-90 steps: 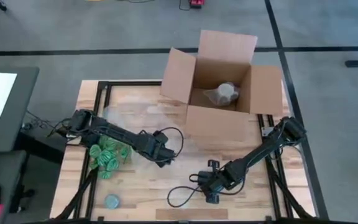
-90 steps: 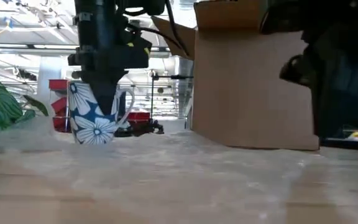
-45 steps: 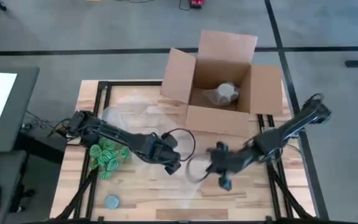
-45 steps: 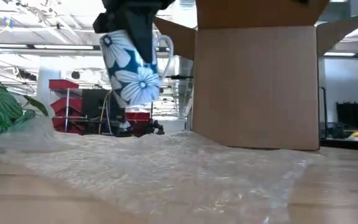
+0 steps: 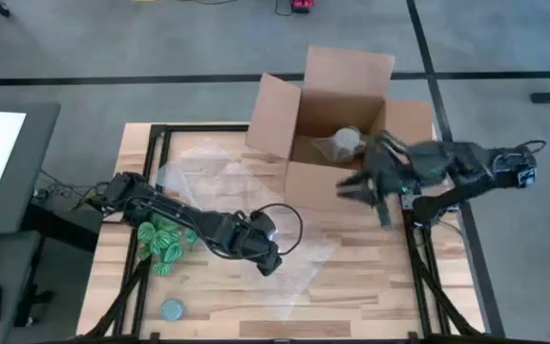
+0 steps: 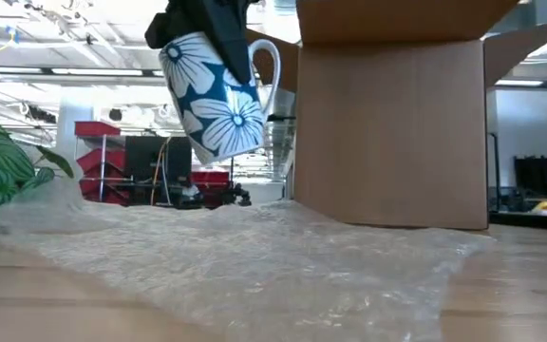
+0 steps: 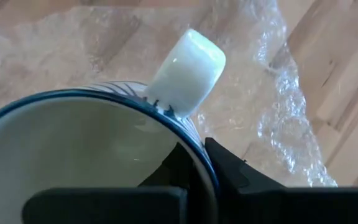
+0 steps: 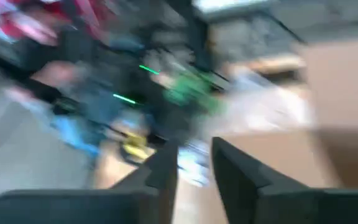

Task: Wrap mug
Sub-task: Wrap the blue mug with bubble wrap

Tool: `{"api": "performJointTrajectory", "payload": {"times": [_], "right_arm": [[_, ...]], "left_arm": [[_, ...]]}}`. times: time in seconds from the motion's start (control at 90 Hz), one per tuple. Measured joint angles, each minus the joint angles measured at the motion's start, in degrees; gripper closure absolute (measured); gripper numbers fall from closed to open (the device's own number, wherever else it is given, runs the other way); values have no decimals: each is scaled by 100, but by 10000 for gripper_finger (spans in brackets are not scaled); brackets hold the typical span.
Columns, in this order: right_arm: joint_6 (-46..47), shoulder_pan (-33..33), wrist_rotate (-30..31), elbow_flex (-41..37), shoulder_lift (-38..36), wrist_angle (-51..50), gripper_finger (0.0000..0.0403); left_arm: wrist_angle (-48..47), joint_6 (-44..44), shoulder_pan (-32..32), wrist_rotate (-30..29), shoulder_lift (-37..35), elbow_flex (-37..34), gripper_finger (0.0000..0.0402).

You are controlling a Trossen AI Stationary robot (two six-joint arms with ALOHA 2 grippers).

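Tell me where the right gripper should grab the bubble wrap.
Pinch the bubble wrap at its loose corner on the right arm's side, coming in low from that side with the right gripper, now open near the cardboard box. The sheet lies flat, so probably only an edge gives a pinch, and the left gripper holds the mug by its rim above the middle.

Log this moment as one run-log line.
left gripper: jaws shut on mug rim, lifted above bubble wrap | right gripper: open, by cardboard box

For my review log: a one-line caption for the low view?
Left gripper holds the blue floral mug tilted above the bubble wrap, beside the cardboard box.
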Motion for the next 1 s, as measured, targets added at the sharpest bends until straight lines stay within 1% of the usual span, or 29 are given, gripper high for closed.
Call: {"api": "performJointTrajectory", "payload": {"times": [0.133,0.244,0.322,0.422,0.5,0.578,0.756,0.789,0.833,1.0], "right_arm": [[-348,-946,-182,152,437,-1111,209],[-630,-1543,-232,162,820,-1643,162],[-919,-1842,-510,166,1062,-1800,145],[-1218,-2112,-1139,180,1346,-2057,144],[-1327,-2212,-1383,178,1556,-2315,163],[-1383,-2220,-1409,173,1680,-2444,205],[-1536,-2260,-1341,171,1600,-2628,353],[-1651,-2272,-1277,169,1542,-2715,376],[-1783,-2272,-1135,169,1434,-2850,387],[-2107,-2270,-715,162,1011,-3163,389]], "left_arm": [[14,-9,0,-4,0,0,396],[50,-81,0,-4,0,0,395],[124,-90,0,-4,0,0,395],[179,-94,0,-10,0,0,395],[190,-97,0,-11,0,-2,395],[190,-113,0,-13,0,-2,395],[191,-149,0,-18,0,-2,395],[192,-149,0,-22,0,-2,395],[192,-147,0,-35,0,-2,395],[197,-146,0,-74,1,-2,395]]}}
